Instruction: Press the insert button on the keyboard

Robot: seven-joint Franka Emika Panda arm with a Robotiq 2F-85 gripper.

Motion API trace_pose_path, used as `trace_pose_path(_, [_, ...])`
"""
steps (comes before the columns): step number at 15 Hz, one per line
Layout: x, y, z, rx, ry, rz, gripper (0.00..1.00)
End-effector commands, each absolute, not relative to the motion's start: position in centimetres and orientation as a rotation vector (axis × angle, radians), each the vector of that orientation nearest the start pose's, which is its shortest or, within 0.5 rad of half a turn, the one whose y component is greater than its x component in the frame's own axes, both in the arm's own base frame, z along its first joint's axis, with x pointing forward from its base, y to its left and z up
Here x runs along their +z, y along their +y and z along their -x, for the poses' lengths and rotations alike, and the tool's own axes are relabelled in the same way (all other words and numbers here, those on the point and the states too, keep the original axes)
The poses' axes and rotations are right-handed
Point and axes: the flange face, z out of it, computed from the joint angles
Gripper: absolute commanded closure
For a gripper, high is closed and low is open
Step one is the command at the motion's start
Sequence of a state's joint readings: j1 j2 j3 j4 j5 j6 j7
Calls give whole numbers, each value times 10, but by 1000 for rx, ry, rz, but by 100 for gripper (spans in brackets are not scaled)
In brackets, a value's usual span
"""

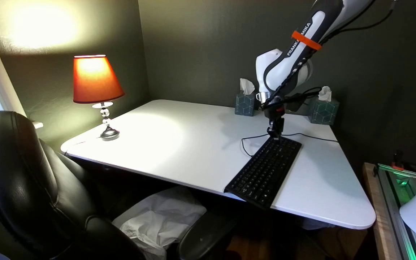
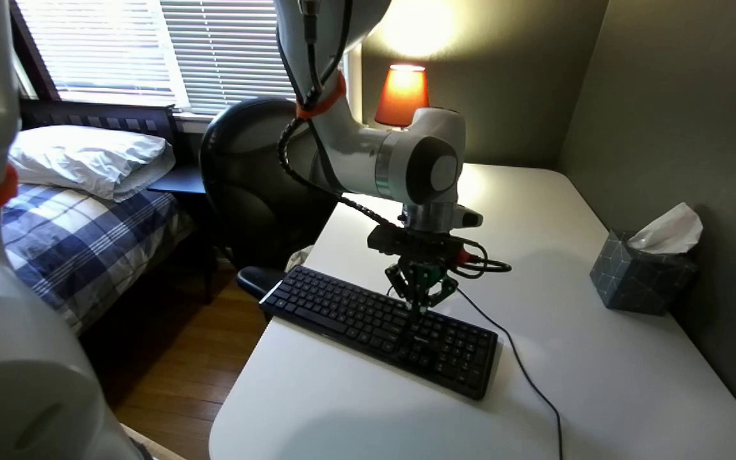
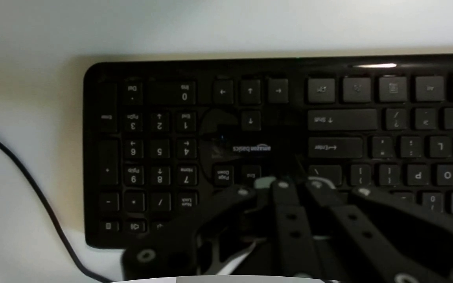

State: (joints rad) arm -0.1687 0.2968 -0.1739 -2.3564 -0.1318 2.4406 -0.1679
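Observation:
The long black keyboard (image 1: 265, 171) lies on the white table in both exterior views (image 2: 349, 313). One end of it sticks out past the table edge. My gripper (image 1: 276, 136) points straight down over the keyboard's number-pad half; it also shows in an exterior view (image 2: 416, 308). In the wrist view the keyboard (image 3: 342, 120) appears upside down. There my gripper (image 3: 298, 181) is shut and empty, its dark tips between the End key (image 3: 251, 175) and the backslash key (image 3: 325, 175). The Insert key is hidden behind the fingers. I cannot tell whether the tips touch the keys.
A thin black cable (image 1: 309, 136) runs across the table beside the keyboard. Two tissue boxes (image 1: 245, 104) (image 1: 324, 111) stand by the back wall. A lamp with a red shade (image 1: 96, 79) stands at the far end. A black chair (image 1: 16, 162) stands at the table's edge.

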Motion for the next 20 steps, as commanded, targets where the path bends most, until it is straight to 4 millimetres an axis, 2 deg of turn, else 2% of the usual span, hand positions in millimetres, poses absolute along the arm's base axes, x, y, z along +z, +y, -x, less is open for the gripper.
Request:
trace_pose_path(1, [181, -170, -466, 386, 65, 3152, 100])
trace_pose_path(20, [163, -171, -488, 416, 15, 3121, 100])
